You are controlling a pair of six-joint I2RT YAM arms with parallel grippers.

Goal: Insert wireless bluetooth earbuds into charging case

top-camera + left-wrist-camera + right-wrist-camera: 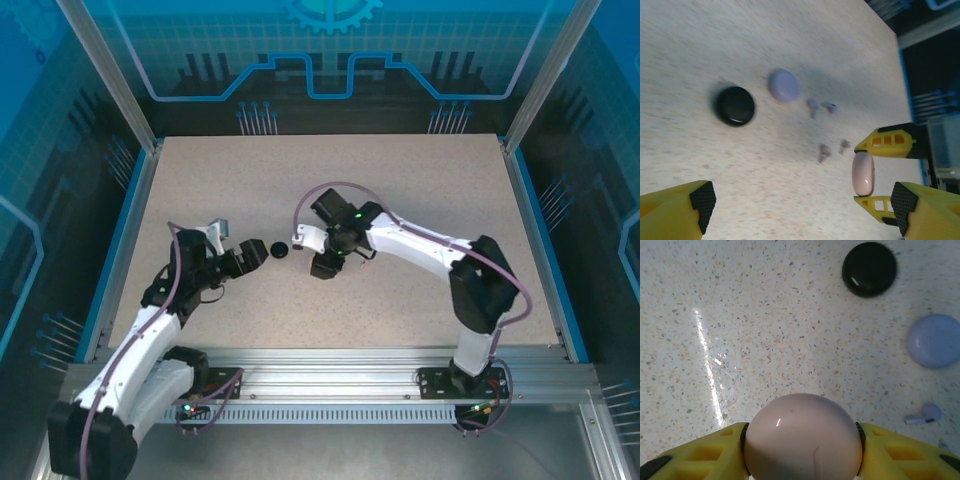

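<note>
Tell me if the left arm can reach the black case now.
Probably yes: the left hand is open and the black case lies on bare table just ahead, nothing between. The right hand, shut on the pink case, is off to one side.

We see a speckled beige tabletop [420, 190] walled by blue circuit-patterned panels [200, 50]. An aluminium rail [340, 362] edges it at six o'clock.

Flat beige speckled tabletop [400, 180], blue edge strips [118, 250] down both sides, a silver slotted aluminium rail [330, 384] along its near edge, translucent blue circuit-patterned wall panels [330, 50] behind.
</note>
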